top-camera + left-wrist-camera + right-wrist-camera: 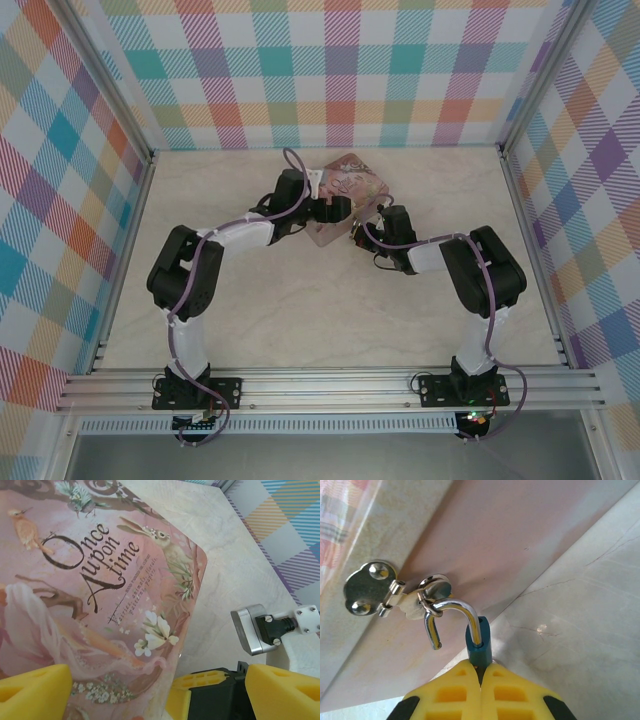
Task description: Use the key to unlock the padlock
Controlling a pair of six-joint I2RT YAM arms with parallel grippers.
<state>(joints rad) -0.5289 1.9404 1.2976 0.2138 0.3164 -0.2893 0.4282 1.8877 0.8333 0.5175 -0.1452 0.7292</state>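
Jaws of the right gripper (pixel 481 674) were clamped together on the key in the teal padlock (pixel 478 649). Its silver shackle (pixel 454 604), one leg free, hung hooked through the hasp (pixel 372 587) ring on the pink "Once upon a time" box (pixel 100 580). Jaws of the left gripper (pixel 159 692) stood wide apart, the box's corner between them.

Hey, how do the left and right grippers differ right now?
The left gripper is open, fingers wide apart above the pink box; the right gripper is shut on the key in the teal padlock. The left gripper holds nothing, while the right gripper's key is in the padlock hooked by its open shackle in the box's hasp. Both have yellow fingers.
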